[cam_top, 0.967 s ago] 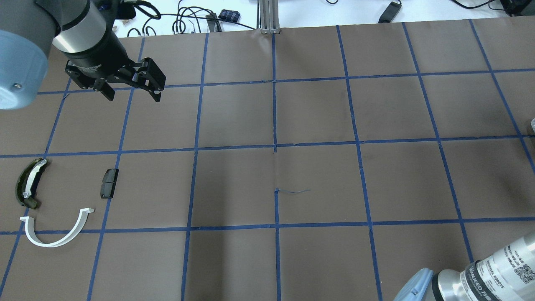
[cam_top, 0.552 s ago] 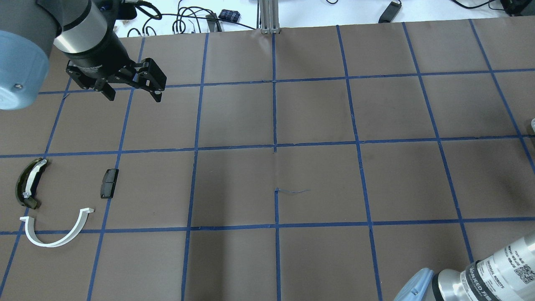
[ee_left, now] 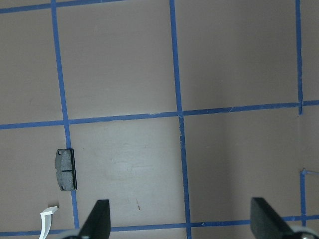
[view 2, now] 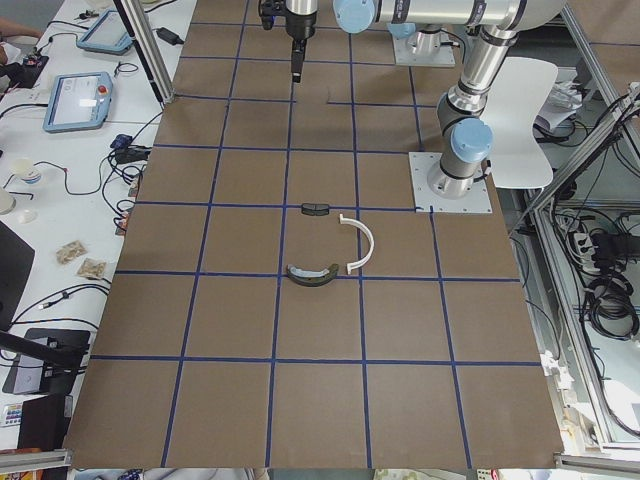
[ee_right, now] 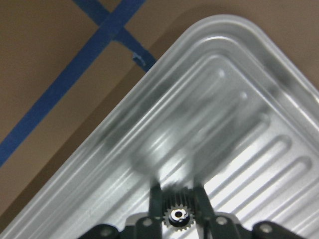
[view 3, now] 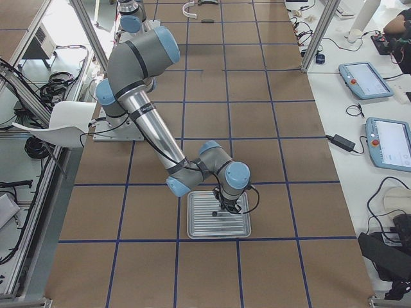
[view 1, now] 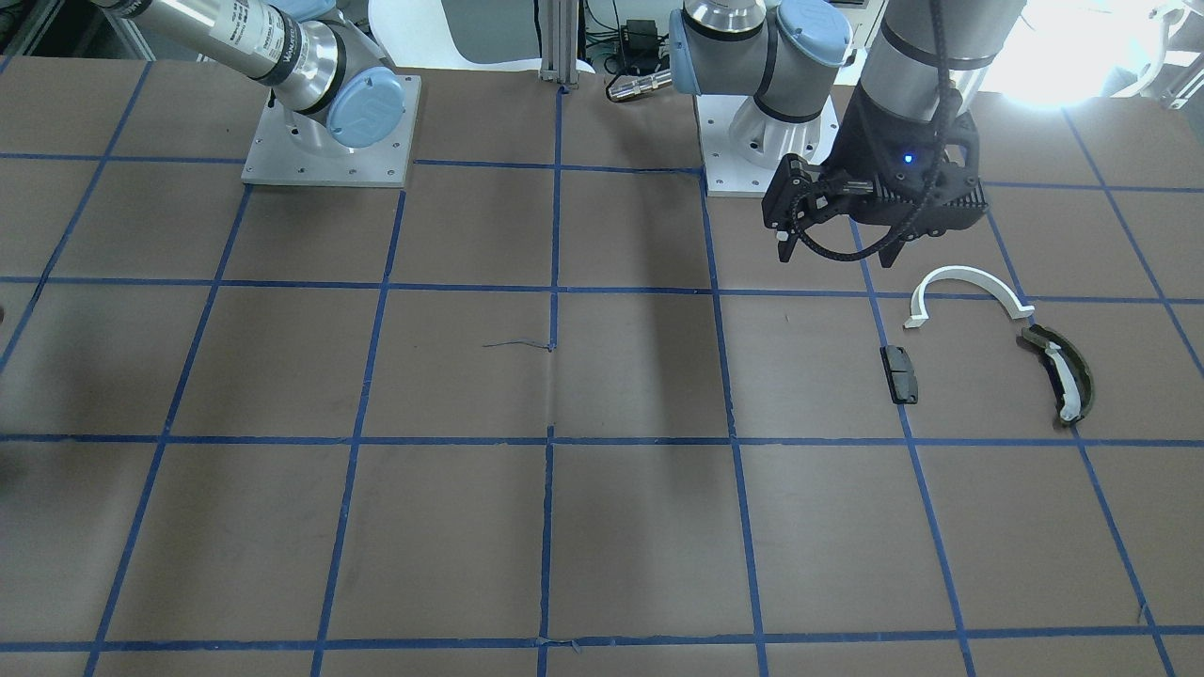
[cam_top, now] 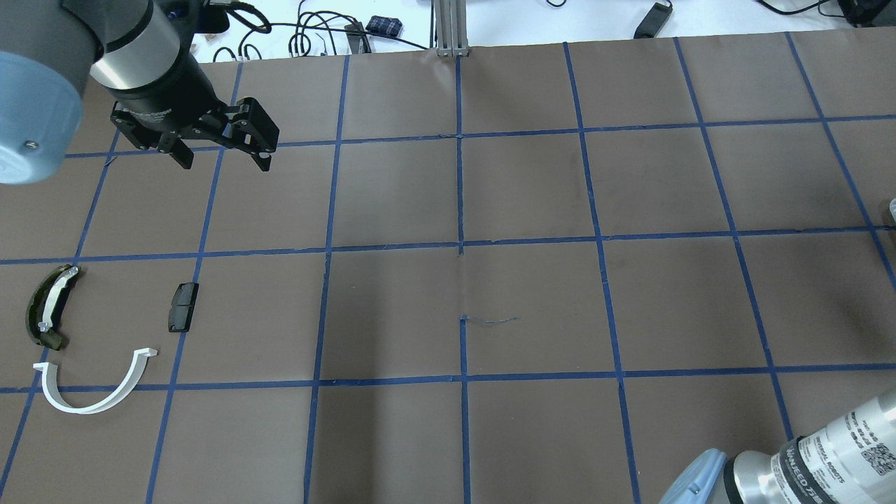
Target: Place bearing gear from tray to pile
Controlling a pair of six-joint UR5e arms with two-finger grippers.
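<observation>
R claw (ee_right: 177, 193) pinched shut on bearing gear (ee_right: 178, 217), over tray (ee_right: 234, 114). L claw (cam_top: 225, 163) wide open, empty, above surface (cam_top: 532, 301), apart from pile (cam_top: 183, 306).

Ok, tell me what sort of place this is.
Most likely a robotics lab or test cell: a left arm and a right arm bolted to a table marked with a blue tape grid, with control tablets and loose cables alongside.
</observation>
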